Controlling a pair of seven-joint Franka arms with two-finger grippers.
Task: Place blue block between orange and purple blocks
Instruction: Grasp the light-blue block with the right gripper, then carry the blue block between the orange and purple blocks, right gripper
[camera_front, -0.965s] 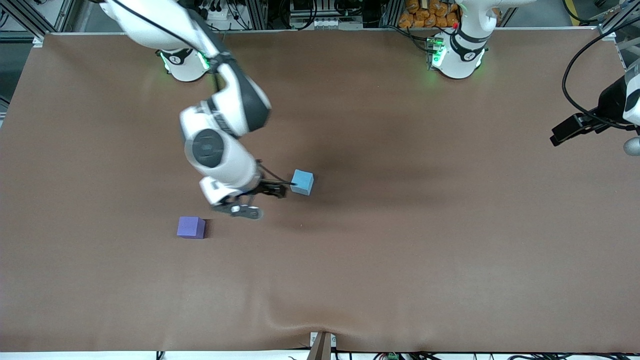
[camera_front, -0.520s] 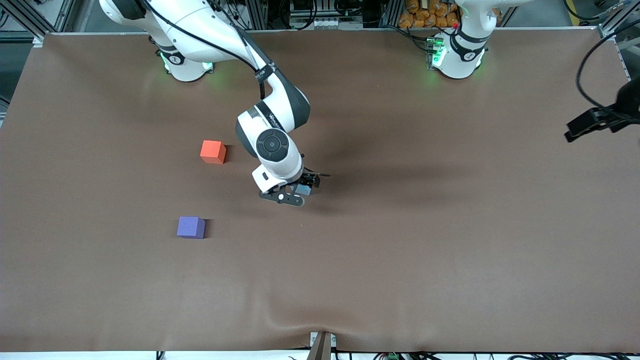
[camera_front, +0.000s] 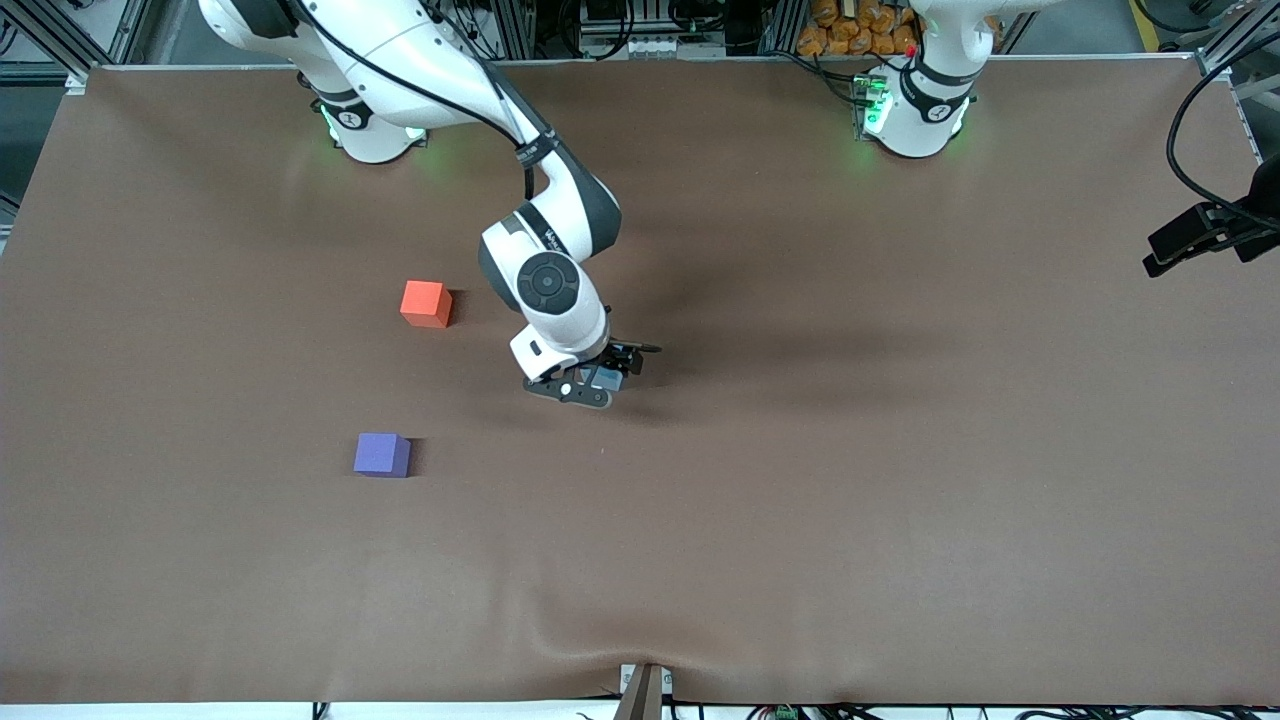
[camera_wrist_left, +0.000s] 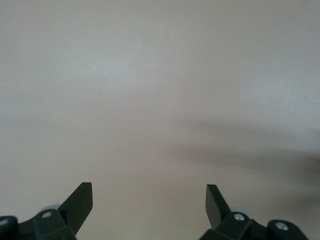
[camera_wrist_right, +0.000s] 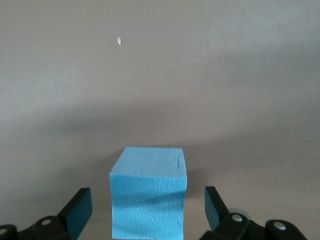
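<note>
I saw my right pincer (camera_wrist_right: 148, 212) spread wide around the small sky-blue matte cube (camera_wrist_right: 148, 197) mid-surface (camera_front: 800, 500), fingers (camera_wrist_right: 77, 207) clear of it; the left pincer (camera_wrist_left: 149, 206) waited, equally spread.

The blue block (camera_wrist_right: 148, 192) sits low in the frame's centre on the bench (camera_wrist_right: 160, 75), between the right hand's (camera_wrist_right: 148, 207) two spread dark fingers (camera_wrist_right: 77, 210), touching neither. A pale speck (camera_wrist_right: 119, 41) lies upper left.
</note>
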